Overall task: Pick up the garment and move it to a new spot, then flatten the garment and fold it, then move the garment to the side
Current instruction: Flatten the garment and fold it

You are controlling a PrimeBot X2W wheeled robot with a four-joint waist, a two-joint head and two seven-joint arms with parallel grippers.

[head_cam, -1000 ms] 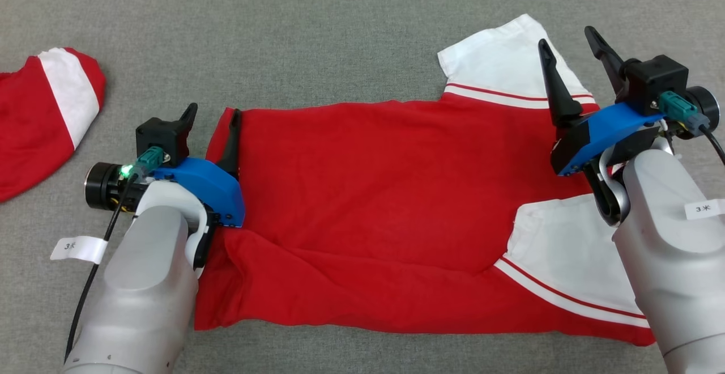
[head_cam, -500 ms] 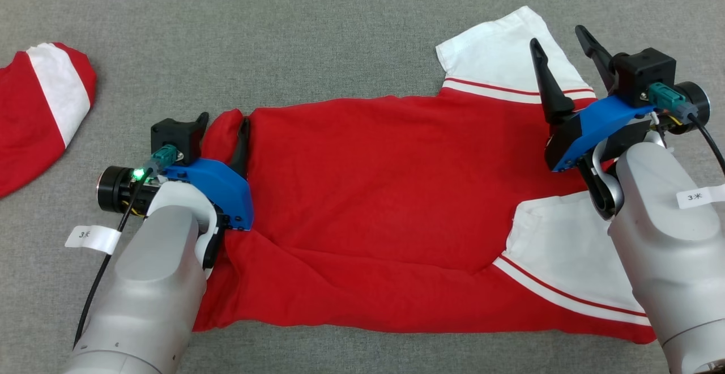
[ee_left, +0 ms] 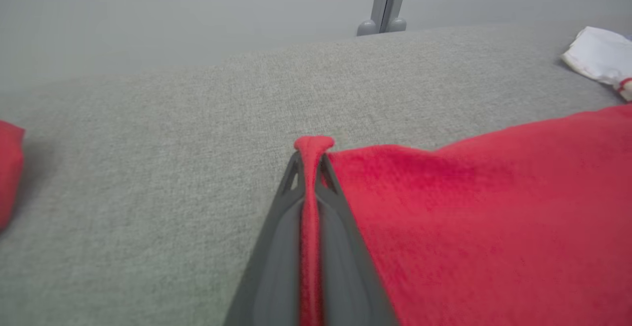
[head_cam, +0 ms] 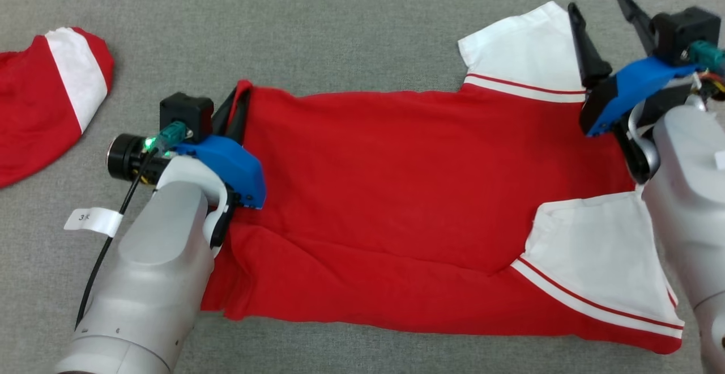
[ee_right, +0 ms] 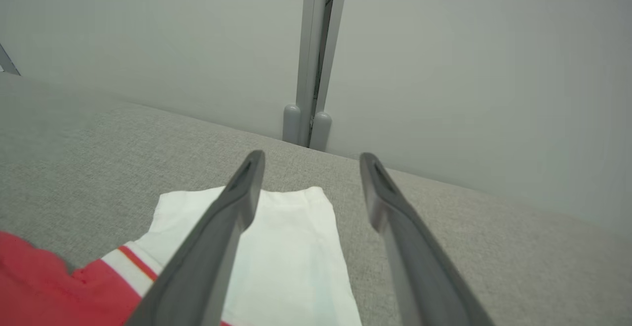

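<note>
Left gripper [ee_left: 310, 162] pinching red garment [head_cam: 396, 192], white sleeves [head_cam: 521, 51] spread

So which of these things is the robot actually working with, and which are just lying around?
In the job:
- red shirt, spread out
- left gripper, shut on the shirt's corner
- right gripper, open above the white sleeve

Just lying about:
- second red-and-white garment, far left on the grey table
- wall post behind the table

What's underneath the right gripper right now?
Below the open right gripper lies the white sleeve of the red T-shirt, flat on the grey fabric surface. The gripper's blue body hides the shoulder beside it.
</note>
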